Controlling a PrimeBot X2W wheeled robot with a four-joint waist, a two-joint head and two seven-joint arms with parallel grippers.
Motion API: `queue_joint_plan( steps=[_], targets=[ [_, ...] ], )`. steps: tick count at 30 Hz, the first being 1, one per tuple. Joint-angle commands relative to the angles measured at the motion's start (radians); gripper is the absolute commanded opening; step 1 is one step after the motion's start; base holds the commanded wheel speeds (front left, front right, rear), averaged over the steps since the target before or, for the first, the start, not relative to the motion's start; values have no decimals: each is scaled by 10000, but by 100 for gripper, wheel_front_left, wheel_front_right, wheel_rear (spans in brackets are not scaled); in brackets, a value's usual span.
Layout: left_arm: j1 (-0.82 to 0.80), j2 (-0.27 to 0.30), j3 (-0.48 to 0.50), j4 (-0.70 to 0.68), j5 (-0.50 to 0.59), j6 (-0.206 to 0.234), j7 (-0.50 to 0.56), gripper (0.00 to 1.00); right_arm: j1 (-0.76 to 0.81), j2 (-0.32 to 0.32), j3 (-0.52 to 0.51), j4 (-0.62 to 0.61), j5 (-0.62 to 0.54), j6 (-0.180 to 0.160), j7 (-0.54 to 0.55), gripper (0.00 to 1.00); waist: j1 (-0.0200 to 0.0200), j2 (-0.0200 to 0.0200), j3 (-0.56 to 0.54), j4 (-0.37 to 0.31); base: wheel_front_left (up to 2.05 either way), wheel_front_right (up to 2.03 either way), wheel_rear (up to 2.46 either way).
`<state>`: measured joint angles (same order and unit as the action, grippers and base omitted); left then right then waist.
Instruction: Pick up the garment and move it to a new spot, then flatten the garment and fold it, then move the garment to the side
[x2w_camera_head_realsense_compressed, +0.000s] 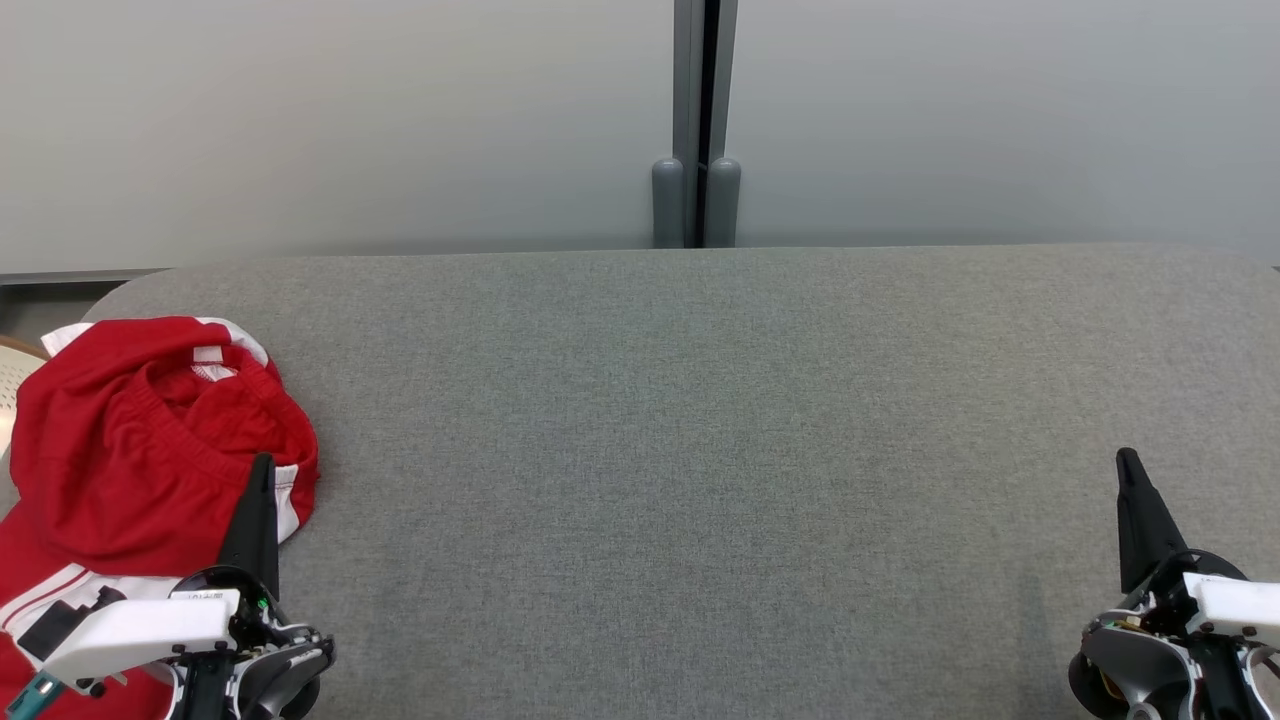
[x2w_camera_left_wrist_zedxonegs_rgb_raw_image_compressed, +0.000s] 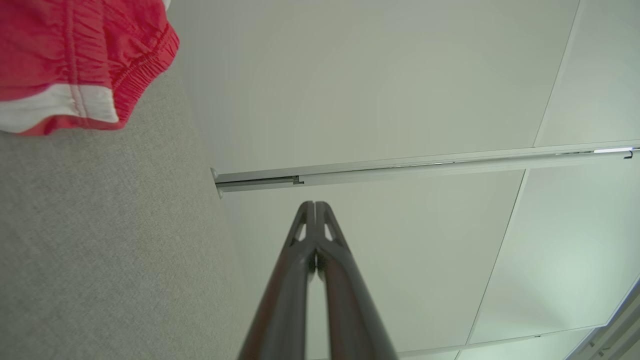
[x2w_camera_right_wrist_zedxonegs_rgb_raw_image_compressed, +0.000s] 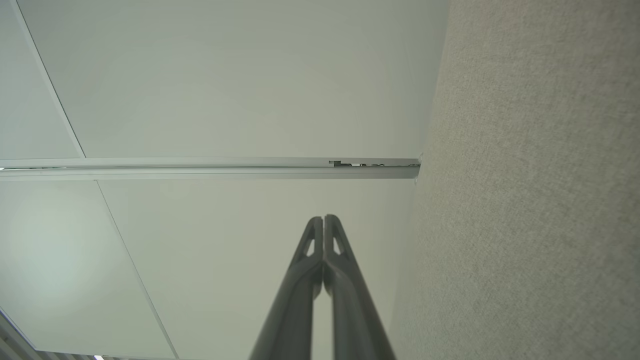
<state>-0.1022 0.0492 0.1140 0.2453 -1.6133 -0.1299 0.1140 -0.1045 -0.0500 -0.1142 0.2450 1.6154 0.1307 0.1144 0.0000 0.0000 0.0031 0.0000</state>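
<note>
Head view: 1 grey fabric-topped desk (x2w_camera_head_realsense_compressed: 700, 450), backed by a pale wall (x2w_camera_head_realsense_compressed: 350, 120) with 1 grey post (x2w_camera_head_realsense_compressed: 697, 120) at the panel seam. 1 red garment (x2w_camera_head_realsense_compressed: 130, 450) with white trim lies crumpled at the desk's left end and runs down to the lower left corner of the view. The left hand (x2w_camera_head_realsense_compressed: 264, 465) is at lower left, its 2 dark fingers pressed together and holding nothing. Its tip overlaps the garment's right edge in the picture, but does not touch the cloth. The right hand (x2w_camera_head_realsense_compressed: 1128, 460) is at lower right, fingers together and empty, over bare desk, well apart from the garment. Left wrist view: the left hand (x2w_camera_left_wrist_zedxonegs_rgb_raw_image_compressed: 315, 205) has its 2 fingers closed tip to tip and points at the wall. The garment (x2w_camera_left_wrist_zedxonegs_rgb_raw_image_compressed: 75, 50), showing a gathered red hem and a white band, lies at upper left on the desk (x2w_camera_left_wrist_zedxonegs_rgb_raw_image_compressed: 100, 250), clear of the fingers. The post (x2w_camera_left_wrist_zedxonegs_rgb_raw_image_compressed: 400, 167) crosses the view. Right wrist view: the right hand (x2w_camera_right_wrist_zedxonegs_rgb_raw_image_compressed: 323, 218) has its 2 fingers closed and empty, with the desk (x2w_camera_right_wrist_zedxonegs_rgb_raw_image_compressed: 525, 200) along the right side and the post (x2w_camera_right_wrist_zedxonegs_rgb_raw_image_compressed: 200, 167) across the wall.
</note>
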Motion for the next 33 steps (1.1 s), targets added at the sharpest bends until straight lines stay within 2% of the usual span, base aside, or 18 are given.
queue_joint_plan(
  steps=[1,20,21,25,33],
  targets=[
    [-165,31,19,9,11,-43,16,0,-108,-15,2,5,-55,0,10,0,0,0,0,0,0,0,0],
    [-165,32,19,9,12,-43,16,0,-109,-15,2,5,-54,0,10,0,0,0,0,0,0,0,0],
    [0,0,-2,-1,0,0,-1,100,0,0,2,-1,1,0,-1,100,0,0,0,0,0,0,0],
    [457,-154,-57,386,0,6,-17,100,394,124,22,393,18,0,-12,100,0,0,4,0,0,0,0],
    [495,-126,-381,117,225,3,-382,100,396,70,420,248,-227,0,-364,100,0,0,12,-2,0,0,0]
  ],
)
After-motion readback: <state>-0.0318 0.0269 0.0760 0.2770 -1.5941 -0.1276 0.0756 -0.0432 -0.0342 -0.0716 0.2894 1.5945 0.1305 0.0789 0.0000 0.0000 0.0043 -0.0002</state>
